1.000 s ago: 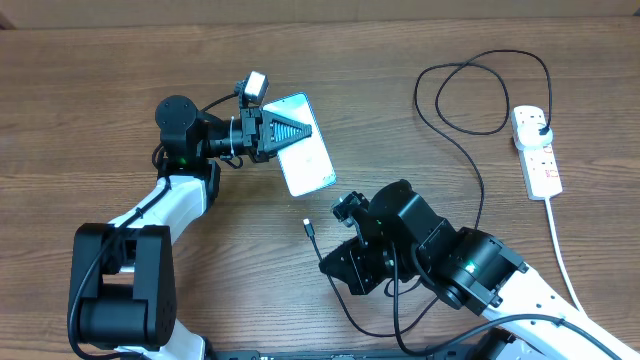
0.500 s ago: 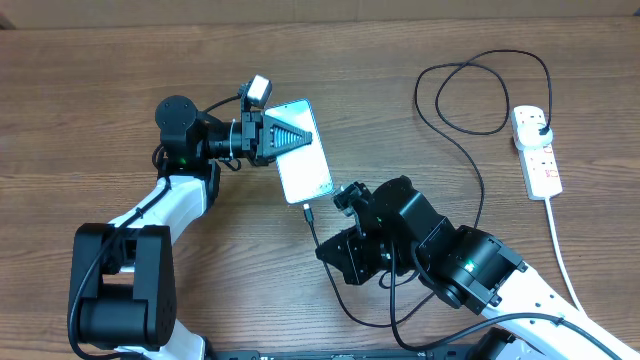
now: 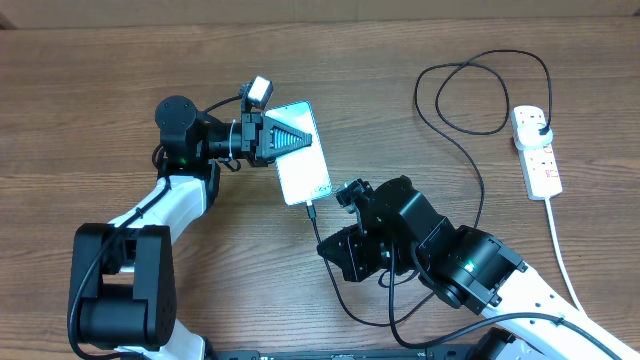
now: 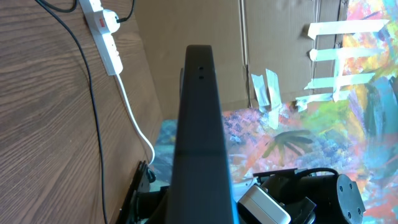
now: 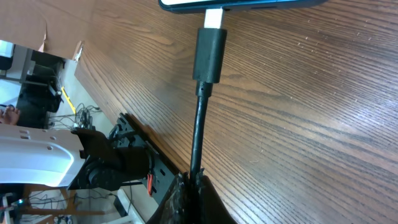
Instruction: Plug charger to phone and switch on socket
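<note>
My left gripper (image 3: 300,137) is shut on the phone (image 3: 305,165), holding it by its upper part with the light screen facing up. In the left wrist view the phone (image 4: 199,137) shows edge-on. My right gripper (image 3: 325,243) is shut on the charger cable (image 5: 199,137) a little behind its black connector (image 5: 208,55). The connector's silver tip (image 5: 213,18) meets the phone's bottom edge (image 5: 242,4), with a short stretch of bare metal showing. The charger's white plug (image 3: 541,126) sits in the white socket strip (image 3: 537,155) at the far right.
The black cable loops (image 3: 470,95) across the table's right half between the strip and my right arm (image 3: 460,265). The strip's white cord (image 3: 562,250) runs toward the front right edge. Brown cardboard (image 4: 186,37) stands behind the table.
The phone has shifted slightly, its bottom edge coming down toward the right gripper. That gripper has carried the connector forward until its tip reached the phone's bottom edge.
</note>
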Controlling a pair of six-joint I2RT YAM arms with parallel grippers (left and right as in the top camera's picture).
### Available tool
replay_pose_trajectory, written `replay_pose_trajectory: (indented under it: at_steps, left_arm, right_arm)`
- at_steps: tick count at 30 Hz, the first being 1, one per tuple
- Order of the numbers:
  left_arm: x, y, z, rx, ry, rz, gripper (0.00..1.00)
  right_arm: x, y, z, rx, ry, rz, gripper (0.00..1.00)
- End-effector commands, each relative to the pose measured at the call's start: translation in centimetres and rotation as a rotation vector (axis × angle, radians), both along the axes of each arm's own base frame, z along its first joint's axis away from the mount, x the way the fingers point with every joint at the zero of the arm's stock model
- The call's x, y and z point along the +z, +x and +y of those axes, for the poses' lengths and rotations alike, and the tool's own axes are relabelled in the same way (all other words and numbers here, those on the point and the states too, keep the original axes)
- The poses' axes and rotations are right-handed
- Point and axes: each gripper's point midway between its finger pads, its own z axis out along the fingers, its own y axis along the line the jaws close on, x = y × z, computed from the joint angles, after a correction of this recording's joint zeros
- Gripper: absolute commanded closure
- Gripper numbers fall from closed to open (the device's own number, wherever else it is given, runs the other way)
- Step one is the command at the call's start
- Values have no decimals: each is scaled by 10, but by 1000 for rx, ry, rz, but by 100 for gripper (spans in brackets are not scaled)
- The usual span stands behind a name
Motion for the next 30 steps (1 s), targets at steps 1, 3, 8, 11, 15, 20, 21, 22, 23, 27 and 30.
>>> replay_pose_trajectory:
  at_steps: [1, 3, 8, 11, 15, 20, 21, 22, 23, 27, 30]
  left_arm:
    - [3, -8, -2, -38, 2, -23, 96]
    - [3, -10, -2, -49, 3, -23, 96]
    - [3, -12, -2, -61, 4, -24, 96]
    - [3, -12, -2, -60, 4, -23, 96]
    - [3, -10, -2, -52, 3, -22, 96]
    - [3, -7, -2, -31, 1, -15, 96]
    - [3, -6, -2, -28, 1, -16, 96]
    - [3, -6, -2, -26, 1, -16, 96]
    - [3, -6, -2, -26, 1, -15, 96]
    - [3, -6, -2, -26, 1, -16, 96]
    - [4, -5, -2, -24, 1, -16, 96]
  right_arm:
    - [2, 3, -1, -18, 2, -8, 96]
    - [2, 3, -1, -25, 4, 0, 96]
    - [2, 3, -1, -32, 6, 7, 96]
    - [1, 2, -2, -32, 3, 10, 96]
    - [-1, 0, -4, -32, -9, 21, 96]
    - [-2, 0, -4, -32, -13, 25, 96]
    - [-2, 0, -4, -32, -13, 25, 96]
    - [-2, 0, -4, -32, -13, 24, 96]
    - [-2, 0, -4, -32, -13, 24, 96]
    - [-2, 0, -4, -32, -11, 23, 96]
    - [-2, 0, -4, -30, -11, 21, 96]
